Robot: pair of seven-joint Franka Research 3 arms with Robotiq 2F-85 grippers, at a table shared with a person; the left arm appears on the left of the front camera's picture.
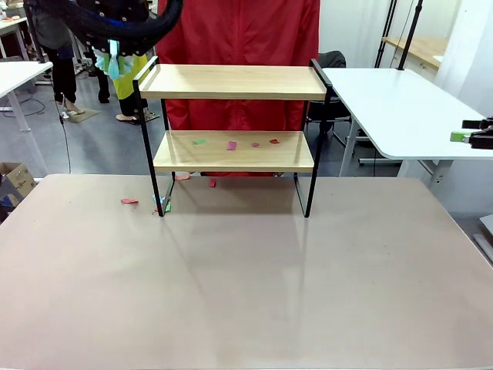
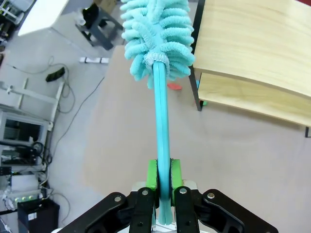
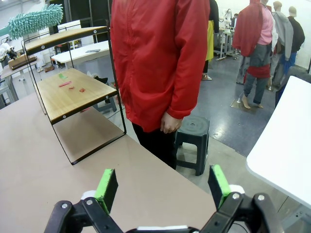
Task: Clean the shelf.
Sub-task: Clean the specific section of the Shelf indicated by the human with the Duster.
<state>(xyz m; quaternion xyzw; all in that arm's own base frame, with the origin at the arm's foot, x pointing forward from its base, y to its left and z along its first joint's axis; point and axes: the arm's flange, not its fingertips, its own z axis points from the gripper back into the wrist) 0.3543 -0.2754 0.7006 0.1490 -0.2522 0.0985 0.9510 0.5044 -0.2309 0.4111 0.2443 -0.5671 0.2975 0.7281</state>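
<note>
In the front view, the shelf (image 1: 231,116) stands at the far middle of the table (image 1: 246,293), with paper scraps (image 1: 231,145) on its lower board. A teal duster (image 1: 115,65) hangs by its top left corner.

In the left wrist view, the left gripper (image 2: 164,174) is clamped on the duster's handle, and the fluffy head sits just beside the shelf's corner.

In the right wrist view, the right gripper (image 3: 163,187) has its fingers spread wide and holds nothing. The shelf is well apart from it, at the upper left.

One shelf (image 1: 239,82), one duster (image 2: 161,97) — four scraps (image 1: 231,145) on that shelf.
</note>
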